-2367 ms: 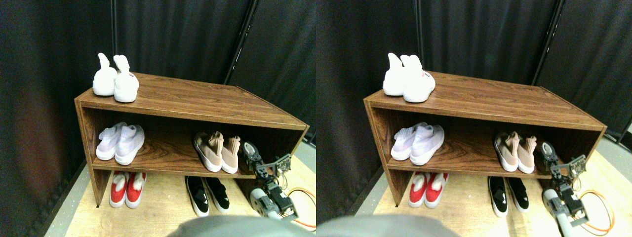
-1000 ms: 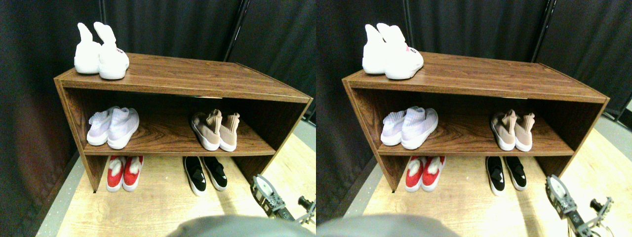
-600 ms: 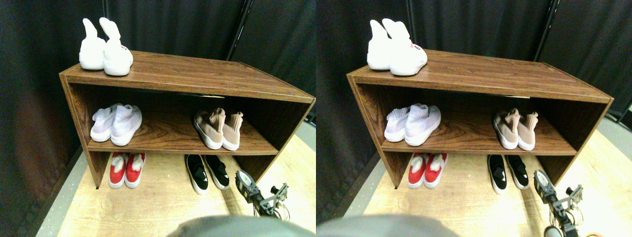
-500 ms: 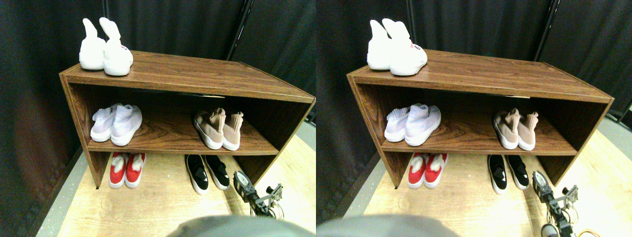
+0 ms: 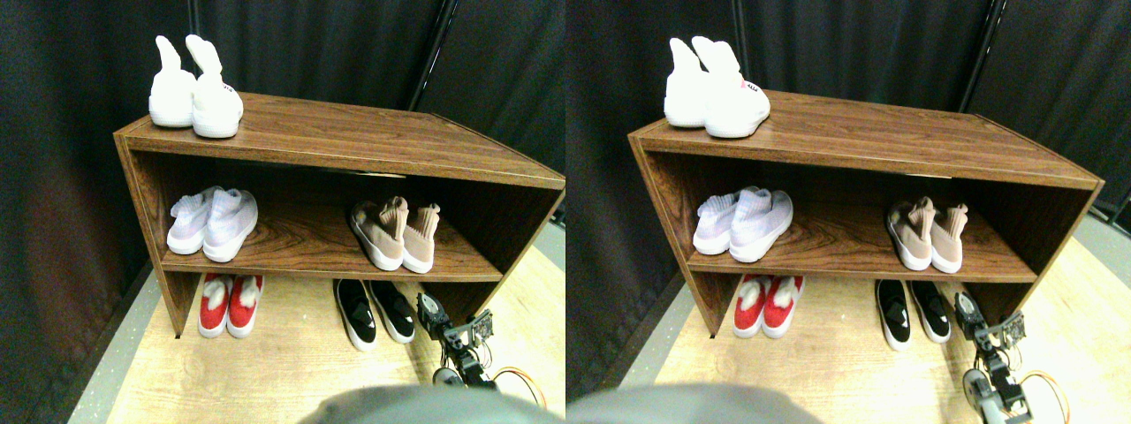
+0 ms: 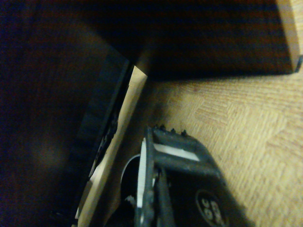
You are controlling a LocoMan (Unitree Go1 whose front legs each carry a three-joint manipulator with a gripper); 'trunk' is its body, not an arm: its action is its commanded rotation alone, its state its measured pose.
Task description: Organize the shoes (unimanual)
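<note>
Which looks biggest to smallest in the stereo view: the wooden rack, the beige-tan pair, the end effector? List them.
1. wooden rack
2. beige-tan pair
3. end effector, though it is nearer the camera, so this ranking against the pair is unsure.

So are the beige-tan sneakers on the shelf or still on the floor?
On the shelf. The beige-tan sneakers stand side by side on the rack's middle board, right of the lilac-white pair, soles down.
</note>
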